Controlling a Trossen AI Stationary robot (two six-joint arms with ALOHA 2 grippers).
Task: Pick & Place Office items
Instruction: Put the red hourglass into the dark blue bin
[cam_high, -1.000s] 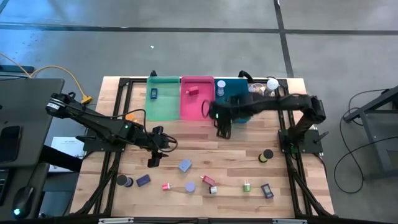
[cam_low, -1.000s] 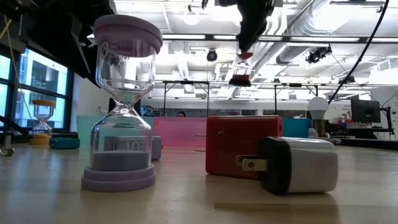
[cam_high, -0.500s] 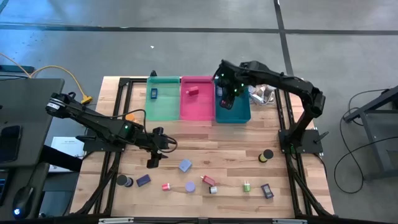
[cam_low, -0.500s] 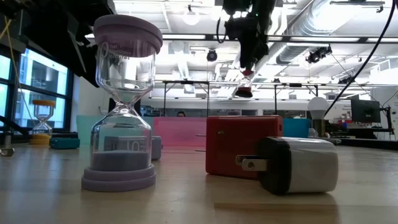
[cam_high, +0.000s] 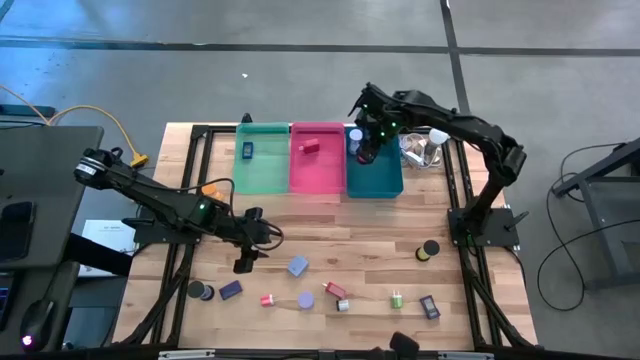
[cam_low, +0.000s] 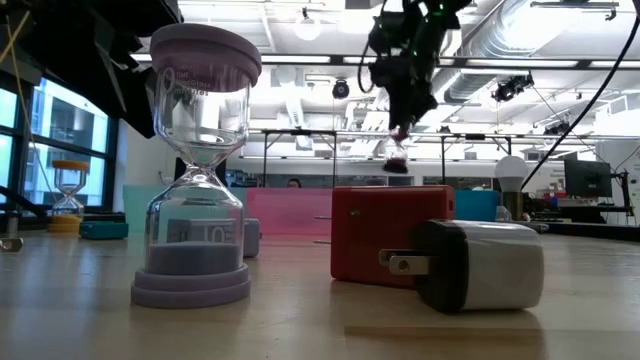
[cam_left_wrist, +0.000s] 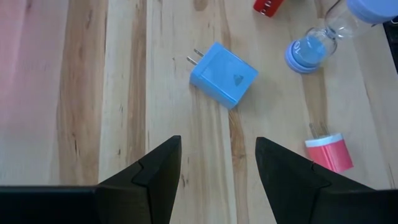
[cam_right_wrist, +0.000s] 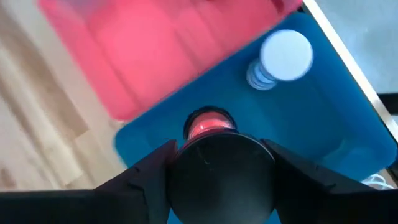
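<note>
One hourglass (cam_right_wrist: 214, 158), dark cap and red sand, sat clamped in the right gripper (cam_high: 366, 152) over the teal bin (cam_high: 385, 178). Risk: released tilted, it could strike the white-capped item (cam_right_wrist: 283, 57). Left gripper (cam_left_wrist: 217, 171) hovered, parted and empty, near the blue plug (cam_left_wrist: 222, 74).

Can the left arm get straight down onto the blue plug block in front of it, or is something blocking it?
Probably yes. The left gripper is open above bare wood just short of the blue plug block, which lies flat with nothing on it; the lavender hourglass lies apart from it.

Right hand (cam_high: 366, 155) carried dark-capped hourglass (cam_right_wrist: 214, 155), apparently red, from teal bin's front to over teal bin (cam_high: 385, 178).
</note>
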